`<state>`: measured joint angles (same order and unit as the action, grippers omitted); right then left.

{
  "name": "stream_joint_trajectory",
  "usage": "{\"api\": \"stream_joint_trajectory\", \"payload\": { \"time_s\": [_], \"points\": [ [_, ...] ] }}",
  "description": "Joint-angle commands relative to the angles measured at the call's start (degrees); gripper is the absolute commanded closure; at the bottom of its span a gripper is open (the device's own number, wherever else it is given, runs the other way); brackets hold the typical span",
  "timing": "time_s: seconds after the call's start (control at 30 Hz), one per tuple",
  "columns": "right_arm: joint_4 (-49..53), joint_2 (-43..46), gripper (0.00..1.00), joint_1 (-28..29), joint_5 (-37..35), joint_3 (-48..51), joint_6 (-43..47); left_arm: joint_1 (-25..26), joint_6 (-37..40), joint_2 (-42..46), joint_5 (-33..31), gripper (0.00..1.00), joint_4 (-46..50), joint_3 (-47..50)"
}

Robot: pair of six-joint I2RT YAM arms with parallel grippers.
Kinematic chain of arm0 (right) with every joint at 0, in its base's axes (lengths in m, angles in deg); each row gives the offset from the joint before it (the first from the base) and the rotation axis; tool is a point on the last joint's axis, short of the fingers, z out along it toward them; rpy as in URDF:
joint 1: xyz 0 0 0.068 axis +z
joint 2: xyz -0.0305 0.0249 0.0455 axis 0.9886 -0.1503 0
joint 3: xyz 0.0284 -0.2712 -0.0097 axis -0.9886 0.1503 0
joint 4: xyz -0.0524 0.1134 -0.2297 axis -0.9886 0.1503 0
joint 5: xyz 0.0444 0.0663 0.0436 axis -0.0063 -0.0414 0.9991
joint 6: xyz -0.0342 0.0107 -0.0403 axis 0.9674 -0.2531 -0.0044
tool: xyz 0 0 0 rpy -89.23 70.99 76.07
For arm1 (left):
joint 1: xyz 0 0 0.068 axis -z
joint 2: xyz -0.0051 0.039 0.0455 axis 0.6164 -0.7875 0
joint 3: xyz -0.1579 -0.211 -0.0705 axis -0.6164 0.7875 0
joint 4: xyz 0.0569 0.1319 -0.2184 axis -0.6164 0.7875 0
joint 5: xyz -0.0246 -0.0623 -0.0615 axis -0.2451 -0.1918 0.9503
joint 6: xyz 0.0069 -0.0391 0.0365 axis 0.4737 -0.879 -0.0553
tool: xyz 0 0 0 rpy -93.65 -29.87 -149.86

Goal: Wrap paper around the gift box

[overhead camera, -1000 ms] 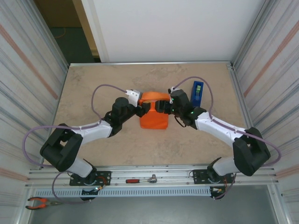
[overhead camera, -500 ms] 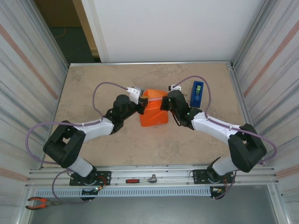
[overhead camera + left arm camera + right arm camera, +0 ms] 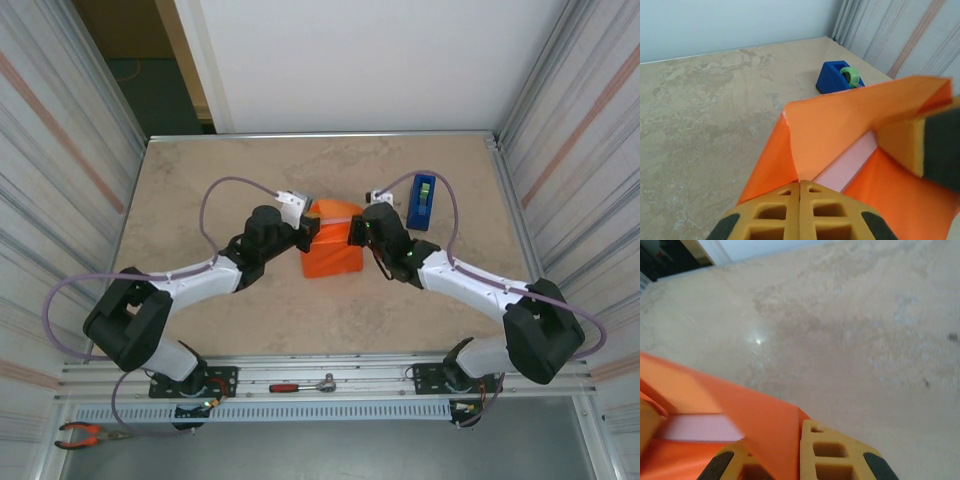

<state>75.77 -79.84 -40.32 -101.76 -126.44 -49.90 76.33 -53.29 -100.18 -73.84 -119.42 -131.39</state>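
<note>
While the gift box [image 3: 332, 258] sits mid-tabletop [image 3: 200, 180] between the two arms, the left fingers [image 3: 309, 229] meet its upper left edge and the right fingers [image 3: 354, 230] its upper right. Each pair is pressed together on a raised flap of the orange paper [image 3: 335, 210]. The wrist views show what the top view hides: each flap runs straight into the seam of its fingers, and a pale pink strip [image 3: 845, 167] lies bare between the flaps. The blue tape dispenser [image 3: 837, 80] stands apart beyond.
</note>
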Motion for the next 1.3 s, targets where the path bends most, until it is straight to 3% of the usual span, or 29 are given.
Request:
{"api": "stream_joint_trajectory", "payload": {
  "time_s": [0.0,0.07,0.17,0.3,0.47,0.7,0.97,1.27],
  "points": [
    [0.9,-0.8,1.00,2.1,2.0,5.5,-4.5,-0.2,-0.9,1.7,-1.1,0.67,-3.8,1.2],
    [0.5,-0.5,1.00,2.5,1.7,7.0,-5.5,-1.2,-2.2,4.3,-1.8,0.47,-4.2,2.2],
    [1.2,0.6,1.00,2.8,1.1,7.6,-5.9,-3.6,-5.8,11.1,-2.2,0.30,-5.1,5.0],
    [1.6,1.6,1.00,2.9,1.2,7.6,-6.1,-5.1,-9.1,19.8,-4.8,0.20,-5.3,9.9],
    [2.1,1.9,1.00,2.9,2.0,7.4,-6.9,-1.1,-8.1,23.1,-8.1,0.17,-2.9,12.7],
    [2.9,1.3,1.00,2.9,3.0,6.1,-6.7,2.8,-5.4,17.6,-13.2,0.15,-1.4,10.1],
    [3.9,0.7,1.00,2.9,3.5,5.1,-6.8,3.1,1.9,11.8,-13.7,0.14,23.7,-8.5],
    [4.6,0.9,1.00,2.9,3.5,4.8,-6.9,3.3,4.0,3.3,-13.6,0.15,35.3,-18.1]
  ]
}}
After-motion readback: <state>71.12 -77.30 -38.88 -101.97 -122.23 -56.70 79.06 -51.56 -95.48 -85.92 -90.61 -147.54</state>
